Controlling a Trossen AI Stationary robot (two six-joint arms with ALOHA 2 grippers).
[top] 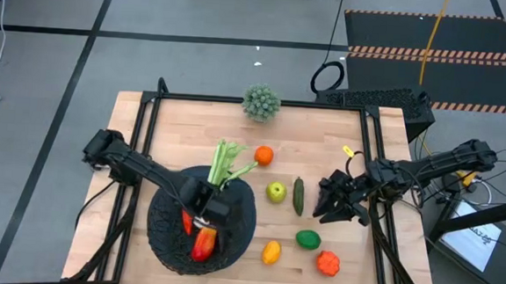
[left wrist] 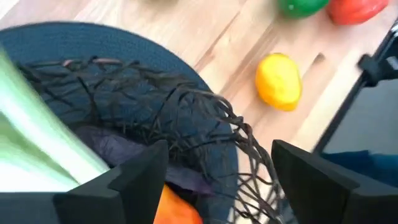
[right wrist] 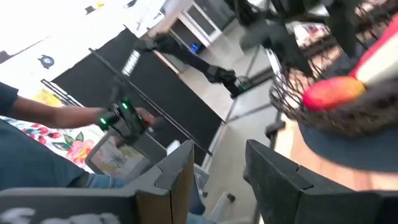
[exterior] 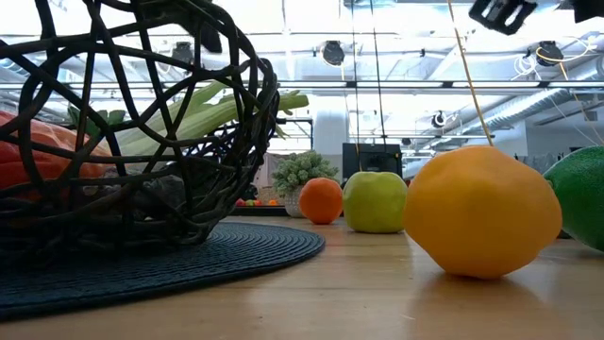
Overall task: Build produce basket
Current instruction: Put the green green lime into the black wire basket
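The left arm reaches in over the basket (top: 169, 240); the left gripper (top: 204, 217) hangs above the mango (top: 204, 243) and carrot (top: 186, 221) lying inside, fingers parted, holding nothing; celery (top: 227, 164) leans over the rim; the right gripper (top: 330, 210) hovers near the cucumber (top: 299, 196), partly open, empty.

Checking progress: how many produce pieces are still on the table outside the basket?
6: orange, green apple, cucumber, lime, lemon, tomato, all right of the basket. None seems hidden.
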